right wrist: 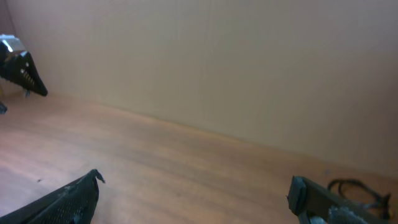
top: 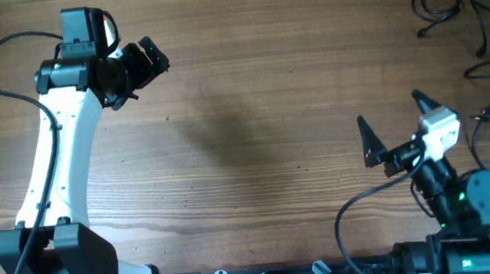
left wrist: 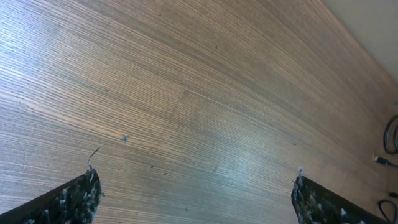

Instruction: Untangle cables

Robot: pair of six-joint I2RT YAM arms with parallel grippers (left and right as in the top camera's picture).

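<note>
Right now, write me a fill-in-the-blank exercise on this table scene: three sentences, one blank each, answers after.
1. The thin black flexible cables lie loose near the far ___ corner of the brown wooden table.
2. The left tool and the right tool both have their jaws ___, holding nothing.
3. The tool nearer the cables is the ___ one.

Missing words: right; open; right.
</note>
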